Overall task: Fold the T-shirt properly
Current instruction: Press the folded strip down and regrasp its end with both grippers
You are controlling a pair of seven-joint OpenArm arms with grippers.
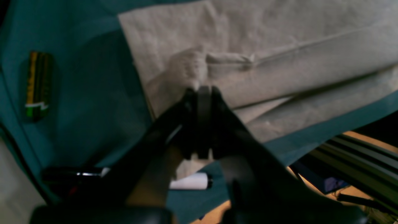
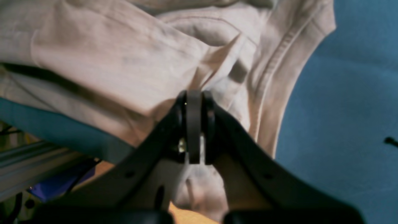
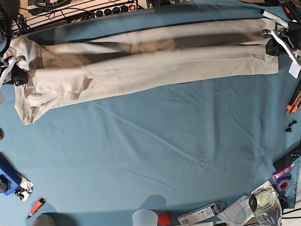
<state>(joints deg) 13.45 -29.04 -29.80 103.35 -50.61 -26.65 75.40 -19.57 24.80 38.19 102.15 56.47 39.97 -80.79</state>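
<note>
While both clamp it, T-shirt (image 3: 142, 62) stretched between left end effector (image 3: 273, 46), right end effector (image 3: 19, 76)

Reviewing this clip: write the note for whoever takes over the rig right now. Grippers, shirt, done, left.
Left gripper: shut on the T-shirt, at its straight-edged end.
Right gripper: shut on the bunched end by the sleeve.
Shirt: stretched into a long, narrow band between the arms at the far side of the blue cloth, folded lengthwise, layers overlapping.
Done: lengthwise fold, apparently.
Left: probably fold end to end, lay flat, release.
</note>
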